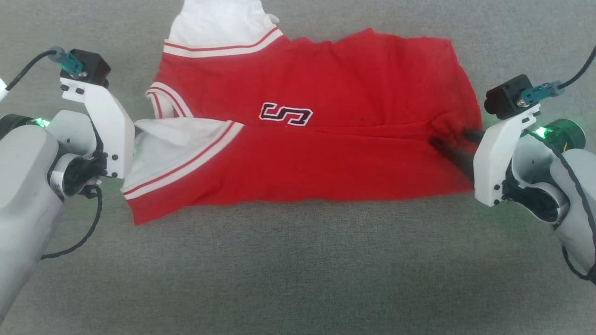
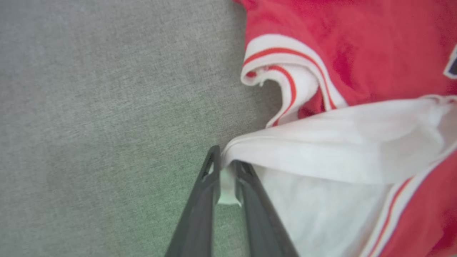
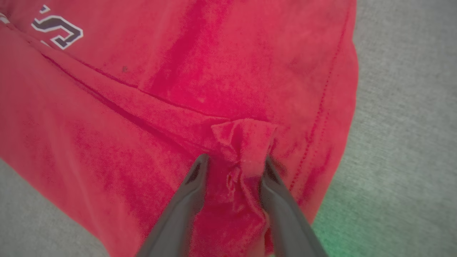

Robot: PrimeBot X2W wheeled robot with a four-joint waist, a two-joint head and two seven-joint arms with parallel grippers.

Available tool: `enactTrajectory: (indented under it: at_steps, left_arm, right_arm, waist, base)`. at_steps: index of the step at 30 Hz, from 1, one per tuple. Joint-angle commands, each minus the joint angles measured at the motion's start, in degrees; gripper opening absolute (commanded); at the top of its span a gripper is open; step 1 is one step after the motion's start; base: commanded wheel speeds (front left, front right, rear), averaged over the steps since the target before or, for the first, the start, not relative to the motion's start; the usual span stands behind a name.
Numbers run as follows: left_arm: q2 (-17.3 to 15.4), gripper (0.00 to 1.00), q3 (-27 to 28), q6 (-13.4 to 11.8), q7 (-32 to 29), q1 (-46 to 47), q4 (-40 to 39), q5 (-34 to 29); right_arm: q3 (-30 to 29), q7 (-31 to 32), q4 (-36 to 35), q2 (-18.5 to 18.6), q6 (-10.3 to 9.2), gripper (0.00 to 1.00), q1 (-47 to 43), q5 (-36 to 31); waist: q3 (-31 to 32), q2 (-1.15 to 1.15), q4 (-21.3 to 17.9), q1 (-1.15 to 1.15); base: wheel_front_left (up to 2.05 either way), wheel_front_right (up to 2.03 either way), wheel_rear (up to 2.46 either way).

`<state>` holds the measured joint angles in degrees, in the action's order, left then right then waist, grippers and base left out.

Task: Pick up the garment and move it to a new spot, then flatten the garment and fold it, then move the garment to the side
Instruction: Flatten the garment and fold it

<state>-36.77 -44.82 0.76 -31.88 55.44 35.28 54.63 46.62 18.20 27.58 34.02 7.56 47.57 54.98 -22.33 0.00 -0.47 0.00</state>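
A red basketball garment (image 1: 326, 158) lies spread sideways across the middle of a grey fabric worktop (image 1: 298, 270), seen from above in the head view. A long horizontal fold line runs through its centre. One black character (image 1: 285, 114), outlined in white, sits just above that line. A white sleeve (image 1: 181, 144) with red-striped trim lies at the left-centre of the frame, over the red cloth. A second white sleeve (image 1: 219, 23) reaches the top edge.

The left arm enters from the lower left of the head view. In the left wrist view, the left tool (image 2: 225, 160) is clenched on the edge of the white sleeve. A sliver of white cloth is pinched between its two dark fingers, which are almost together.

The right arm enters from the right edge of the head view. In the right wrist view, the right tool (image 3: 234, 160) is released, its fingers parted. A small raised tuft of red cloth stands between them near the garment's stitched hem. The tuft is close against the right-hand finger and clear of the other.
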Motion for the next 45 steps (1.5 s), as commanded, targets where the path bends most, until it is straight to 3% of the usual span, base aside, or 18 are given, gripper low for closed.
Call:
enactTrajectory:
  at_steps: [1,6,11,20,27,34,44,45]
  left_arm:
    - [0.1,1.00,0.4,0.0,0.5,0.6,0.3,0.9]
    - [-0.7,1.00,0.9,-1.1,0.2,-0.4,-1.2,1.0]
    - [-2.8,1.00,1.6,-4.3,-0.9,-3.0,-7.3,1.9]
    - [-8.1,1.00,1.3,-14.0,-6.3,-11.2,-25.1,3.8]
    - [-11.3,1.00,1.1,-19.9,-8.8,-16.5,-33.7,4.7]
    - [-11.1,1.00,2.0,-21.4,-8.1,-18.9,-32.1,6.7]
    - [-9.5,1.00,1.1,-20.4,-8.9,-19.6,-25.8,8.1]
    - [-9.3,0.35,0.5,-19.7,-9.1,-19.5,-25.2,7.7]
  right_arm:
    - [0.0,-0.3,0.7,0.1,-0.14,1.00,0.0,0.2]
    - [-1.5,-2.5,-0.2,0.7,-0.10,1.00,-0.7,0.1]
    - [-5.3,-7.8,-1.4,2.0,-0.10,1.00,-2.5,-1.7]
    - [-16.5,-18.6,-3.1,1.9,-0.09,1.00,-7.8,-8.9]
    - [-27.5,-20.3,-7.2,-1.7,-0.09,1.00,-13.7,-15.3]
    - [-37.0,-16.1,-14.7,-7.0,-0.09,1.00,-20.4,-21.7]
    - [-44.5,-7.9,-23.8,-12.8,-0.08,1.00,-28.2,-25.9]
    - [-44.4,-6.5,-24.2,-13.4,-0.08,1.00,-28.8,-25.5]
  waist:
    - [0.6,0.00,0.3,0.00]
    - [1.9,0.00,0.8,0.00]
    - [3.2,0.00,1.5,0.00]
    - [4.4,0.00,2.2,0.00]
    - [4.5,0.00,1.2,0.00]
    - [3.7,0.00,-1.2,0.00]
    - [2.9,0.00,-2.8,0.00]
    - [2.9,0.00,-2.8,0.00]
  base:
    - [0.00,0.00,0.00]
    - [0.00,0.00,0.00]
    - [0.00,0.00,0.00]
    - [0.00,0.00,0.00]
    - [0.00,0.00,0.00]
    - [0.00,0.00,0.00]
    - [0.00,0.00,0.00]
    - [0.00,0.00,0.00]
